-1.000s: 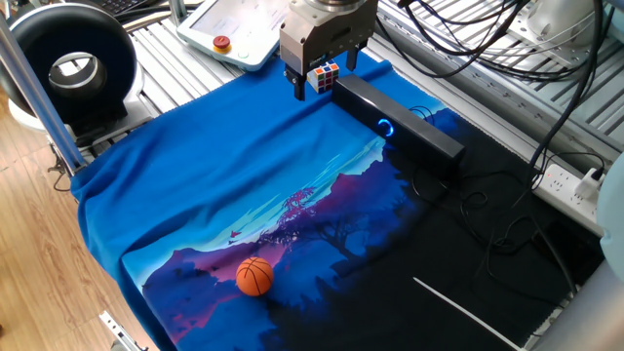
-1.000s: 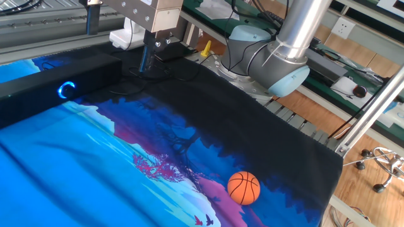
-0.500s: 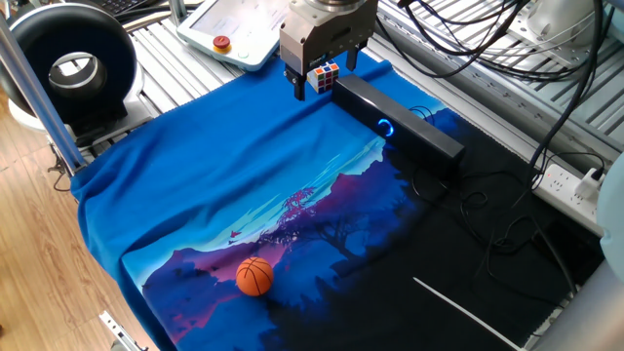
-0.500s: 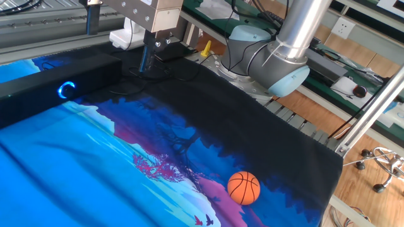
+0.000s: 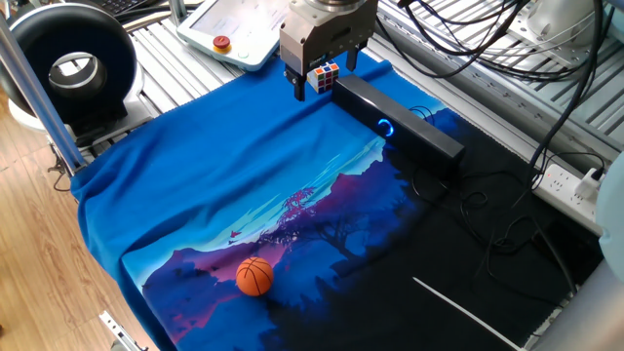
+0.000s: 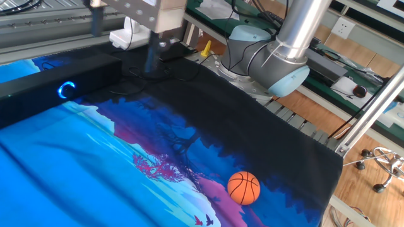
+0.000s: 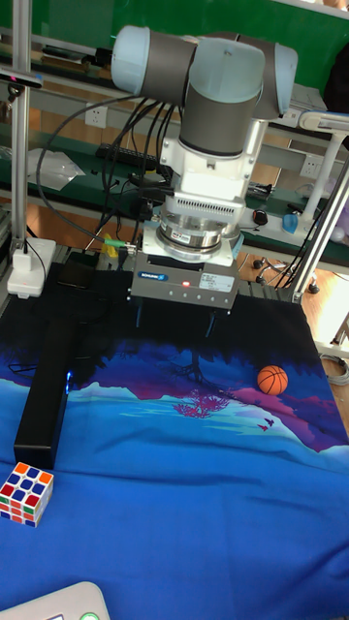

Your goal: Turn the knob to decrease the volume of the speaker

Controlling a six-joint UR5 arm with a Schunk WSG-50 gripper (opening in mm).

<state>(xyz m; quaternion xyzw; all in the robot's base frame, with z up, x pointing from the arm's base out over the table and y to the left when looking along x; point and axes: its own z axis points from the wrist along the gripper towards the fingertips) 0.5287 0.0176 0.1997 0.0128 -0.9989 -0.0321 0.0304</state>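
Observation:
The speaker (image 5: 402, 125) is a long black bar lying on the blue printed cloth (image 5: 244, 185). It also shows in the other fixed view (image 6: 57, 77) and at the left of the tall view (image 7: 48, 392). Its knob (image 5: 386, 127) glows with a blue ring (image 6: 67, 89) on the side face (image 7: 70, 376). My gripper (image 5: 325, 76) hangs open above the cloth by the speaker's far end, away from the knob. In the tall view the gripper (image 7: 174, 320) has nothing between its fingers. It looks blurred in the other fixed view (image 6: 124, 39).
A colourful puzzle cube (image 5: 326, 75) (image 7: 26, 492) sits beside the speaker's end. An orange ball (image 5: 254, 276) (image 6: 243, 188) lies near the cloth's front. A big black ring-shaped device (image 5: 73, 68), a pendant with a red button (image 5: 222, 42) and cables (image 5: 507, 58) surround the cloth.
The gripper now appears motion-blurred and shifted slightly to the right in the other fixed view. It stays open, and the speaker, cube and ball have not moved.

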